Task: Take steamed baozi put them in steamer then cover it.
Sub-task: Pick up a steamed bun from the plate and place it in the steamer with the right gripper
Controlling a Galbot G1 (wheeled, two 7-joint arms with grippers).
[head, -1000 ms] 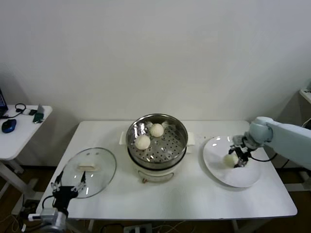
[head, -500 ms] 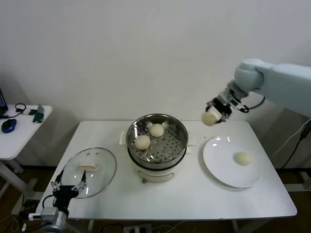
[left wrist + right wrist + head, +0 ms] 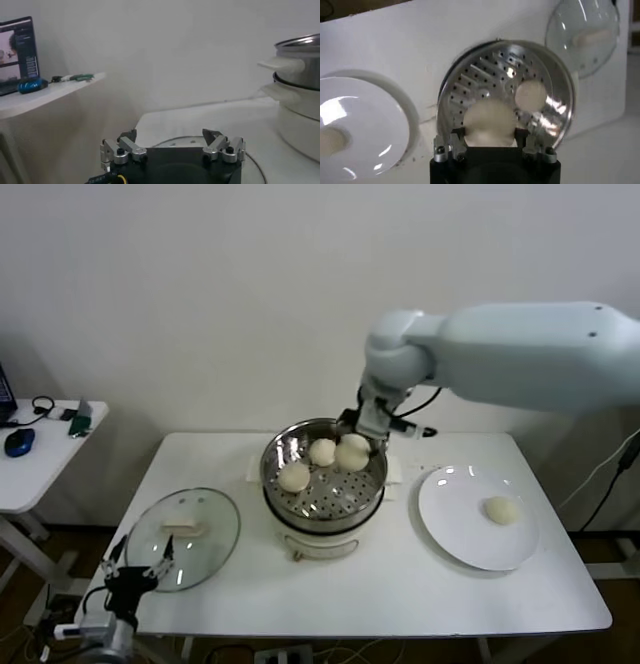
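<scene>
- Right hand [image 3: 354, 446] hangs over the steamer [image 3: 323, 481], clamped on a baozi [image 3: 351, 455].
- Two baozi inside; one on the plate [image 3: 450, 534].
- Cover [image 3: 183, 537] unplaced; left hand [image 3: 172, 148] parked, apart.

From the head view I can see the right gripper [image 3: 358, 446] fingers only in part. In the right wrist view a baozi [image 3: 489, 124] is partly covered by the gripper body. The left gripper [image 3: 138, 569] is small at the lower left.
</scene>
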